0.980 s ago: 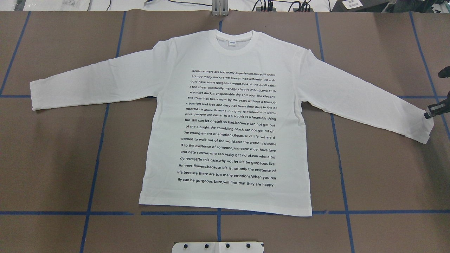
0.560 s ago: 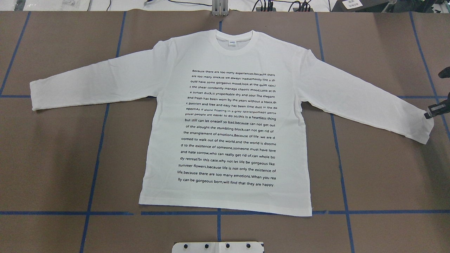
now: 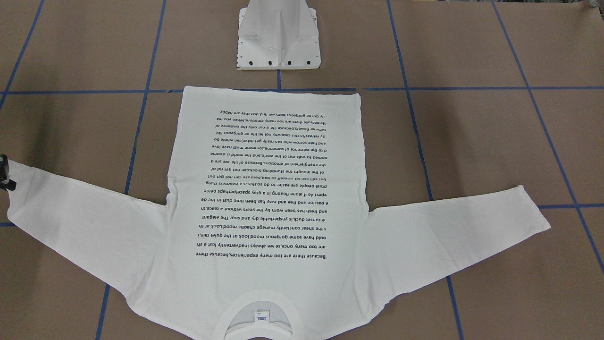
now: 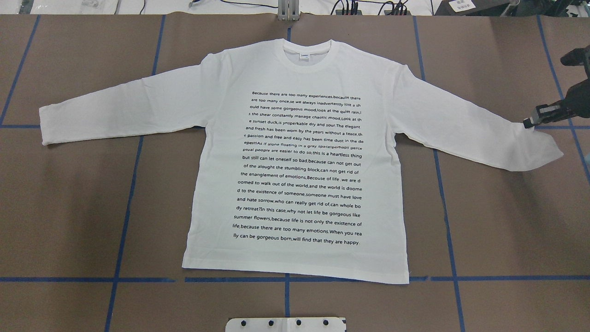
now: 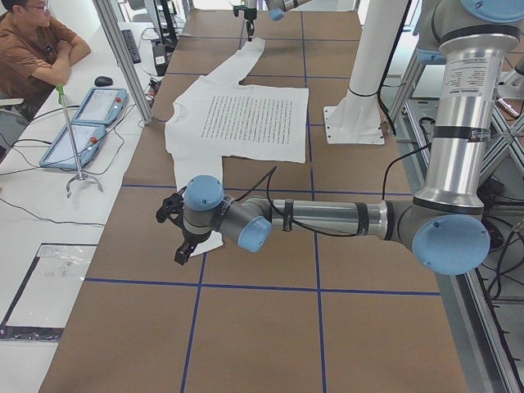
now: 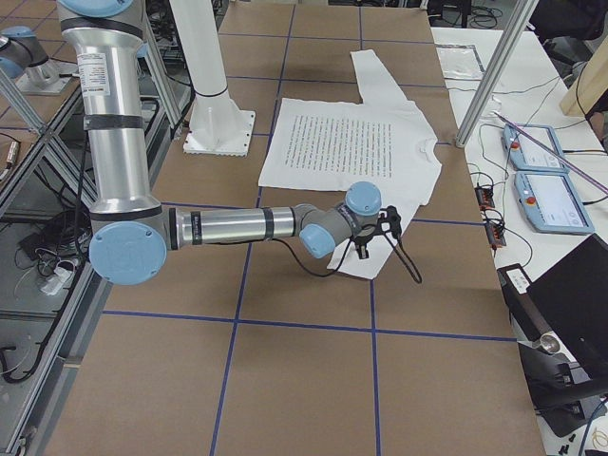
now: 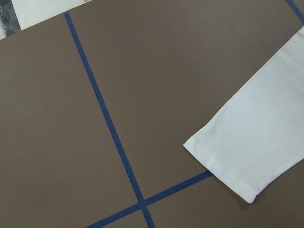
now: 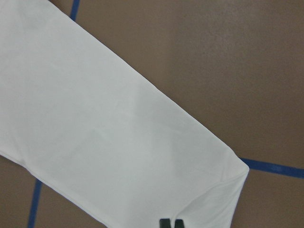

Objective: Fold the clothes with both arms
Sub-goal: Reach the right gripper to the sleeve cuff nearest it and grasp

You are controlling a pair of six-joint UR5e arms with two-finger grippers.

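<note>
The clothes point(image 4: 299, 161) are one white long-sleeved T-shirt, spread flat with the black text side up, collar at the far edge and both sleeves out. My right gripper point(image 4: 528, 123) is shut on the far edge of the right sleeve near its cuff point(image 4: 548, 154), pulling the cloth into a peak. Its fingertips point(image 8: 171, 223) show pressed together at the wrist view's bottom edge. My left gripper point(image 5: 182, 250) hangs over the left sleeve's cuff point(image 7: 247, 152), apart from it. It shows only in the exterior left view, so I cannot tell whether it is open or shut.
The robot's white pedestal base point(image 4: 286, 324) stands just behind the shirt's hem. Blue tape lines point(image 4: 124, 207) cross the brown table. A person point(image 5: 33, 49) sits at a side desk with teach pendants point(image 5: 82, 123). Metal frame posts point(image 6: 494, 66) stand along that table edge.
My right gripper has moved inward and toward the table's far side, carrying the sleeve's edge with it. The cuff has shifted and bunched. The rest of the shirt lies as before.
</note>
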